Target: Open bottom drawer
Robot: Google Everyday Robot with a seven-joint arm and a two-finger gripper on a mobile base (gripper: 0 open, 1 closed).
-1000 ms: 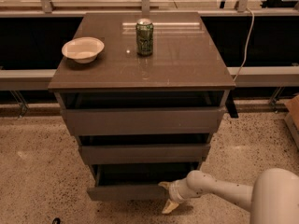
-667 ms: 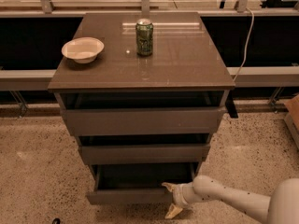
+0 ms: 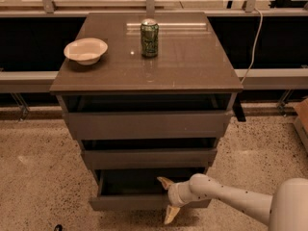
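The bottom drawer of the grey-brown cabinet is pulled partly out, and its plain dark inside shows behind its narrow front. My gripper is at the drawer's front edge, right of middle. One pale finger reaches over the top edge into the drawer. The other finger hangs in front of and below the drawer front, so the front sits between the two. My white arm comes in from the lower right.
The middle drawer and the top drawer stand slightly out. On the cabinet top sit a white bowl and a green can. A pale cable hangs at the right. A speckled floor surrounds the cabinet.
The bottom drawer has slid further out toward the camera. My gripper has moved with it, staying on the drawer's front edge.
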